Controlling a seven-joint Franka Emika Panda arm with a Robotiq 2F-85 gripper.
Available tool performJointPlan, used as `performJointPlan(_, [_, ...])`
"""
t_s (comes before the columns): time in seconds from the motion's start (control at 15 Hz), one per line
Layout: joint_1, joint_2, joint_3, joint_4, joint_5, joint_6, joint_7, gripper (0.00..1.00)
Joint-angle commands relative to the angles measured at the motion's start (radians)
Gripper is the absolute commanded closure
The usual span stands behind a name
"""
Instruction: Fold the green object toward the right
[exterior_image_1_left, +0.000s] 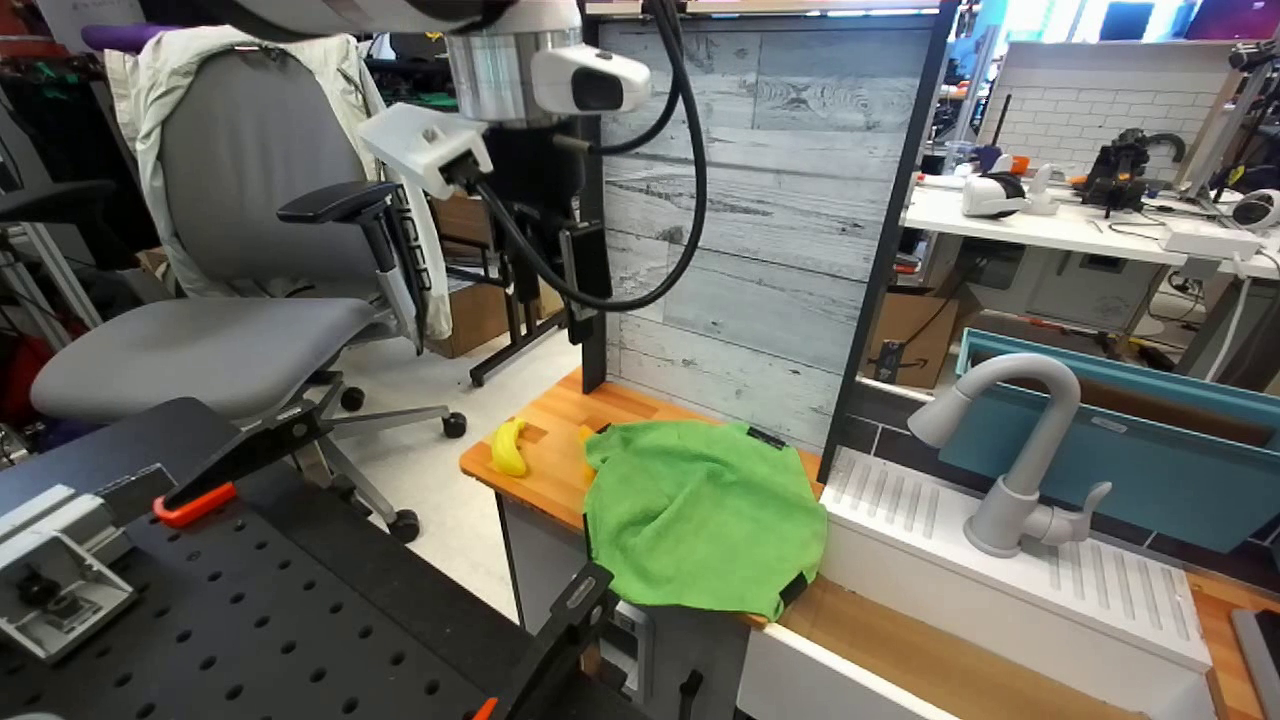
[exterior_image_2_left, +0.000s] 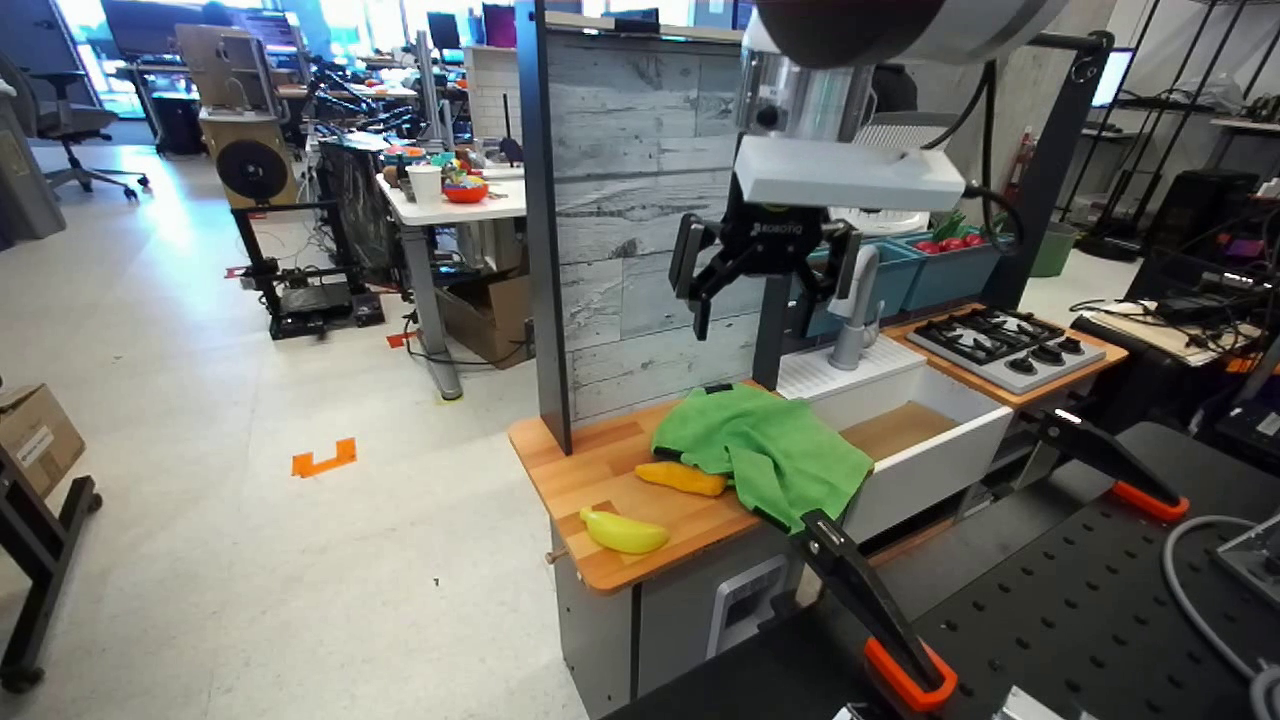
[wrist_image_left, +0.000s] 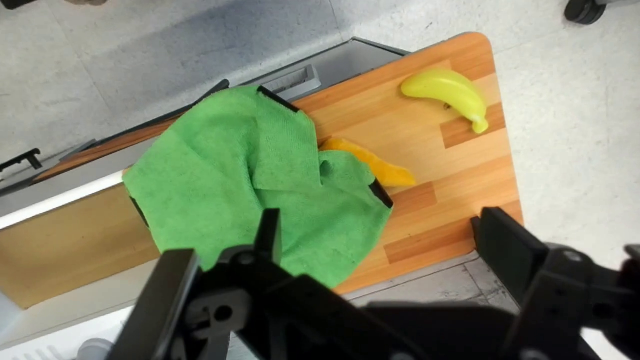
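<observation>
Wrist view: the green cloth (wrist_image_left: 215, 175) lies wrinkled on the tabletop (wrist_image_left: 445, 160), a slab of orange-brown wooden strips. Its surface is matt and fine-textured, its outline irregular; corners are bound with short black strips (wrist_image_left: 381, 193). A deep crease crosses the middle. At left in this view the fabric extends past the wood, over the front wall and tan-floored basin of the white sink (wrist_image_left: 95, 299).

A tapered orange item (wrist_image_left: 392, 170), carrot-like in form, lies partly beneath the cloth's edge. A yellow banana-shaped item (wrist_image_left: 447, 92), smooth and slightly glossy, rests well apart from the fabric, near the tabletop's end.

In an exterior view the pincer (exterior_image_2_left: 762, 300) hangs above the tabletop, clear of the cloth. It is built of black jointed links with flat pads (exterior_image_2_left: 686, 255); its two sides stand wide apart, as the wrist view confirms. In an exterior view, a black clamp (exterior_image_2_left: 868, 590) with an orange handle overlaps the cloth's front corner; whether they touch cannot be told.

In both exterior views a grey-white panel (exterior_image_1_left: 760, 200), marked with planks and knots, stands upright along the tabletop's back edge. A matt grey faucet (exterior_image_1_left: 1045, 440), its neck arched, rises from a ribbed white drainboard (exterior_image_1_left: 880, 500).
</observation>
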Motion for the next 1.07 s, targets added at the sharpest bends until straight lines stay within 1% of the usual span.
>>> performJointPlan(0.0, [0.084,0.152,-0.078,0.135,0.021,0.023,0.050,0.00])
performJointPlan(0.2, [0.131,0.251,-0.125,0.235,0.029,-0.003,0.065,0.00])
performJointPlan(0.47, [0.172,0.373,-0.178,0.367,0.031,-0.038,0.076,0.00])
performJointPlan(0.73, [0.180,0.475,-0.197,0.481,0.033,-0.096,0.075,0.00])
performJointPlan(1.0, [0.194,0.563,-0.209,0.568,0.024,-0.145,0.082,0.00])
